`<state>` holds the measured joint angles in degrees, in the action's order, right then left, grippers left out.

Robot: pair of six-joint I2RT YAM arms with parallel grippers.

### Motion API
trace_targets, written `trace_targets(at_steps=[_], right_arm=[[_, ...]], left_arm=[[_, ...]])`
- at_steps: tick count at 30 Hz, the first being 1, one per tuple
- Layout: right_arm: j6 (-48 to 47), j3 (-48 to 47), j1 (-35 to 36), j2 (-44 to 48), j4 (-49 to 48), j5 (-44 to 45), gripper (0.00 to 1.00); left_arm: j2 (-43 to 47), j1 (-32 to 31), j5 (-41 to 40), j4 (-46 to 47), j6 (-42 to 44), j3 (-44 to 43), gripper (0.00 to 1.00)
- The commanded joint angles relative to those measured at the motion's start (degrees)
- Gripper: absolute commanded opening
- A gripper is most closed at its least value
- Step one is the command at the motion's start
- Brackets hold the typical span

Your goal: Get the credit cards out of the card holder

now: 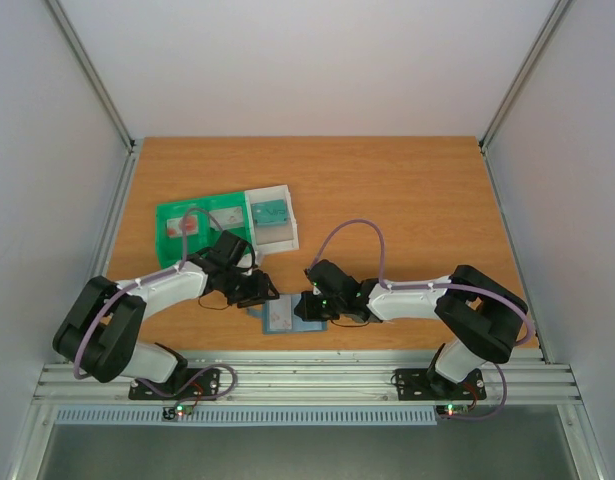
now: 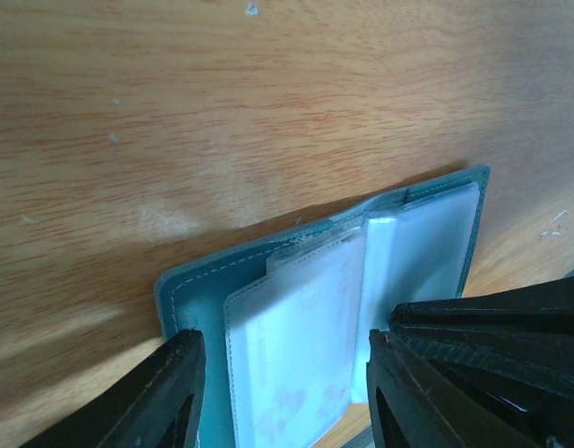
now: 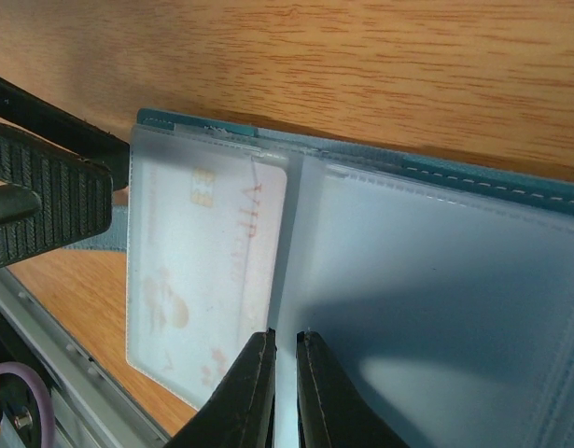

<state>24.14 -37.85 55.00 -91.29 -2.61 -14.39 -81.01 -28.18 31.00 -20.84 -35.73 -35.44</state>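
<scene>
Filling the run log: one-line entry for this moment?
blue-grey folding card holder: open flat | pale plastic credit card: inside clear sleeve | left gripper: open, astride that sleeve | right gripper: shut at centre fold

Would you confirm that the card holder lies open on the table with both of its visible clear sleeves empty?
Not quite: the card holder does lie open on the table, but one clear sleeve holds a pale credit card with a chip, as the right wrist view shows.
</scene>
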Motion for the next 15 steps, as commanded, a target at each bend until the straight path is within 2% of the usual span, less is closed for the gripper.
trace_targets(at_steps=[1, 6, 15], right_arm=[[0.7, 0.0, -0.3, -1.1, -0.8, 0.4, 0.09], [1.5, 0.2, -0.2, -1.7, -1.6, -0.1, 0.09], [2.2, 1.7, -0.2, -1.7, -3.2, 1.0, 0.08]], left_arm=[[-1.2, 0.2, 0.0, 1.4, 0.9, 0.0, 0.47], [-1.9, 0.2, 3.7, 5.7, -2.0, 1.5, 0.37], [2.8, -0.2, 6.5, 8.0, -6.5, 2.2, 0.33]])
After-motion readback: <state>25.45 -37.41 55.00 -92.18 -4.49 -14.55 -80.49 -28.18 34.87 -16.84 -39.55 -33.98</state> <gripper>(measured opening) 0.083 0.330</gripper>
